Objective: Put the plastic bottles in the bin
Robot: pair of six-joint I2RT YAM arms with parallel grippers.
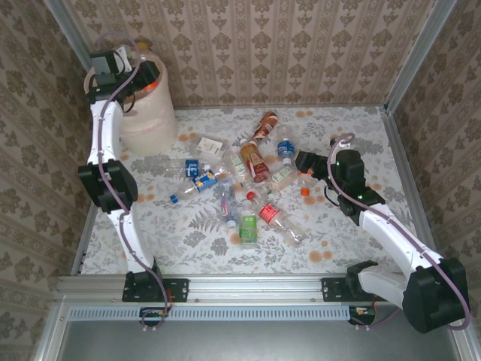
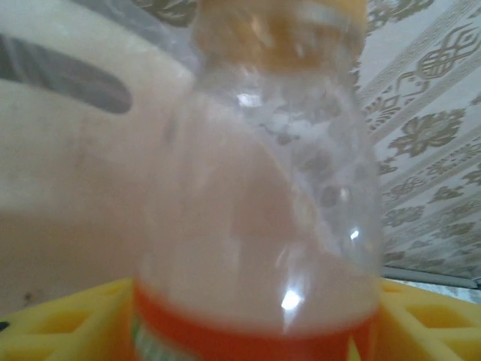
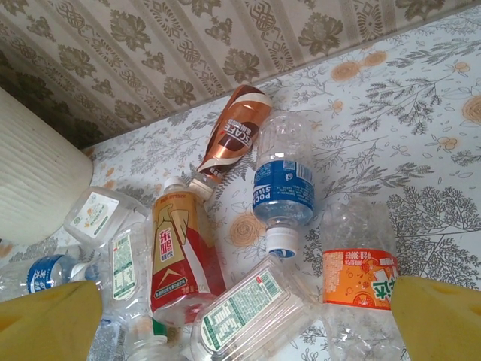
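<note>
bottle [image 2: 263, 226] blurred, cut off top & btm; label unreadable

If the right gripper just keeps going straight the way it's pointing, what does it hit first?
Probably the clear bottle with the white barcode label, lying just ahead of the right gripper between its open jaws, though depth is unclear.

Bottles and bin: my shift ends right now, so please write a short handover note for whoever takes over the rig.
Left gripper: above the bin, with an orange-label bottle between its jaws. Whether it is gripped or let go is unclear.
Right gripper: open and empty, hovering low over the bottle pile on the table.
Done: one bottle is at the bin. What lies inside the bin cannot be seen.
Left: drop that bottle in, then clear the pile, which holds many bottles.
</note>
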